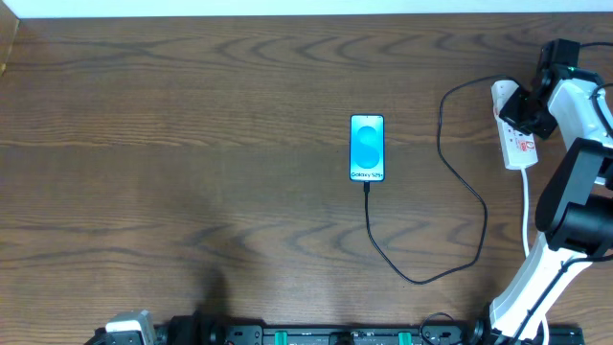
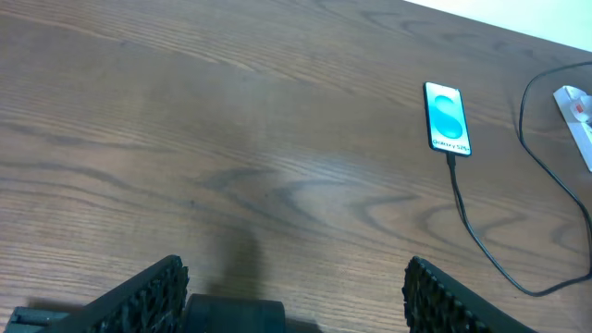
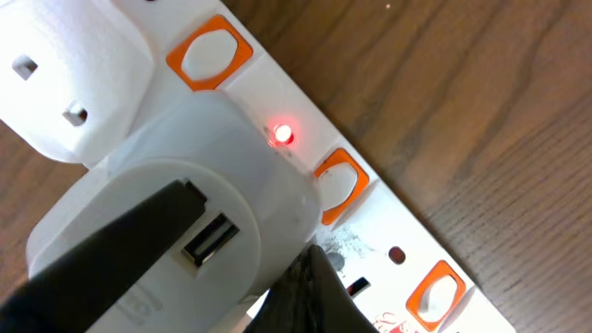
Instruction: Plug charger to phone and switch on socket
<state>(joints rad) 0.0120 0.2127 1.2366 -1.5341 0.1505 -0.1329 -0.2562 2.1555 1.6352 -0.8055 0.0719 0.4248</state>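
The phone (image 1: pixel 367 147) lies flat mid-table with its blue screen lit; it also shows in the left wrist view (image 2: pixel 447 118). The charger's black cable (image 1: pixel 368 206) is plugged into the phone's near end and loops right to a white plug on the socket (image 1: pixel 520 144). It shows in the left wrist view too (image 2: pixel 455 183). My right gripper (image 1: pixel 527 107) is over the socket. In the right wrist view its shut tip (image 3: pixel 310 268) touches the strip (image 3: pixel 388 217) beside an orange switch (image 3: pixel 338 180). A red light (image 3: pixel 282 135) glows. My left gripper (image 2: pixel 296 301) is open and empty, near the table's front left.
The socket's thick white cord (image 1: pixel 527 206) runs toward the front along the right arm. One white plug sits in the strip. The wooden table ends at a pale back edge (image 1: pixel 287 8). A black rail (image 1: pixel 345 335) runs along the front.
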